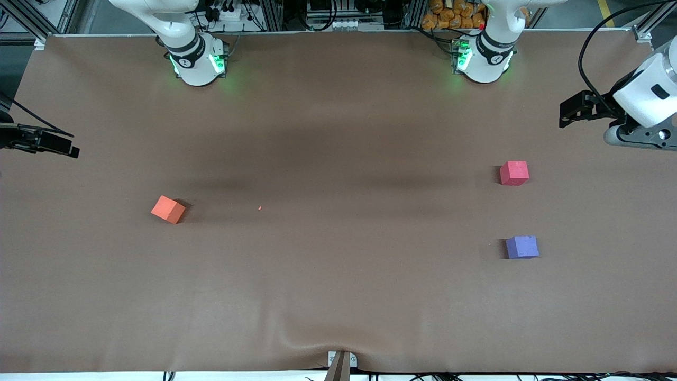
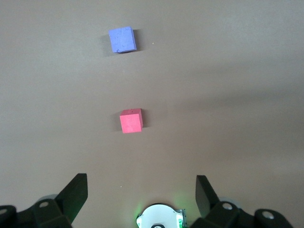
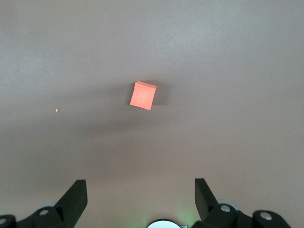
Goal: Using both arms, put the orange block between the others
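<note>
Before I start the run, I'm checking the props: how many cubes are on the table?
3: the orange block toward the right arm's end; the pinkish-red cube and, nearer the front camera, the purple cube toward the left arm's end.

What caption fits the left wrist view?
Open left tool above the table, looking down on red cube and purple cube.

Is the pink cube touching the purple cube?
Apart. The front view shows bare table between the pinkish-red cube and the purple cube; the left wrist view shows the same gap.
</note>
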Controlling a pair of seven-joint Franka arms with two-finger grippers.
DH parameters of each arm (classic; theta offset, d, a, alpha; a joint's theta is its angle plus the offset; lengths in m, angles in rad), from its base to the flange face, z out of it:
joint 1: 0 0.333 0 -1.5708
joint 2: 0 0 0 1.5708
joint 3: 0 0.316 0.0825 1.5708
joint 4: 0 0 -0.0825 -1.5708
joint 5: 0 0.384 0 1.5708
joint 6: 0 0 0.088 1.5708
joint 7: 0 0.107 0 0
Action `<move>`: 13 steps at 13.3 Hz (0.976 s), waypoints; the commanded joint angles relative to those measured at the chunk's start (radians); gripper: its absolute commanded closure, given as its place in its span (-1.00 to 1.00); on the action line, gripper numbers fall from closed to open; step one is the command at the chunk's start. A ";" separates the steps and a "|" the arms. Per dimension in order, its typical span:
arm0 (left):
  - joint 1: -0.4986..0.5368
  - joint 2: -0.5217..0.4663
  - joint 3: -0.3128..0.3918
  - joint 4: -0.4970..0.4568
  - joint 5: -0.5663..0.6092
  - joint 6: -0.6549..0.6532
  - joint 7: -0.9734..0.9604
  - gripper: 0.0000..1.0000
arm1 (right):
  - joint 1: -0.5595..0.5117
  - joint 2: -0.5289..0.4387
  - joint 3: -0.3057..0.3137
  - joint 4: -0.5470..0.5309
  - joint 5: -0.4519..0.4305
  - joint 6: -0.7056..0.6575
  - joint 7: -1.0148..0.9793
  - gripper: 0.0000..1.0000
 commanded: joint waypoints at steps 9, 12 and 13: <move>-0.015 -0.018 -0.002 -0.003 0.016 -0.022 -0.005 -1.00 | 0.007 0.002 0.005 0.046 -0.089 -0.019 -0.004 -1.00; -0.014 -0.018 0.000 -0.006 0.010 -0.022 -0.007 -1.00 | 0.016 0.006 0.008 0.044 -0.078 -0.020 -0.003 -1.00; -0.014 -0.016 0.000 -0.006 0.010 -0.022 -0.007 -1.00 | 0.026 0.009 0.008 0.040 -0.075 -0.032 -0.001 -1.00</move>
